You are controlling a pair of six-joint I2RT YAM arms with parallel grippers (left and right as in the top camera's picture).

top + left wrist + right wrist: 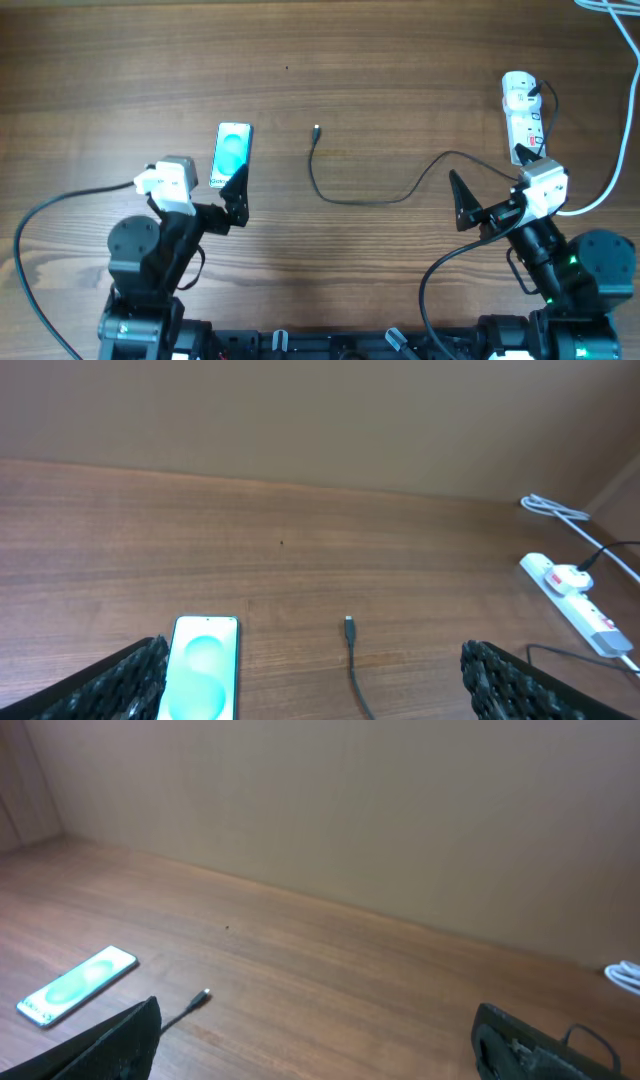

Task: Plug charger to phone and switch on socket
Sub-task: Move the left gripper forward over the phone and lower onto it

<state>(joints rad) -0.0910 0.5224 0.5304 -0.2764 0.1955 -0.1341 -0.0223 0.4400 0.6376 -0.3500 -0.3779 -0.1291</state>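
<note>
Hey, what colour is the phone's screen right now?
The phone screen is pale teal-green, seen best in the left wrist view.

Surface: wood (150, 60), warm mid-brown, and it fills the overhead view from edge to edge.
Grain: long streaks running side to side, with darker bands threading between lighter ones.
Speck: one tiny dark speck (285, 68) sits on the far half of the wood, and both wrist views catch it too.
Wall: a plain tan wall (300, 410) rises straight from the far edge of the surface, flat, matte and unmarked.
Join: a clean straight line where the wall meets the wood.
Side panel: in the right wrist view a side panel (20, 780) closes in on the left and meets the wall in a corner.
Light: soft and even, with only faint shadows and a gentle sheen on the wood.
</note>
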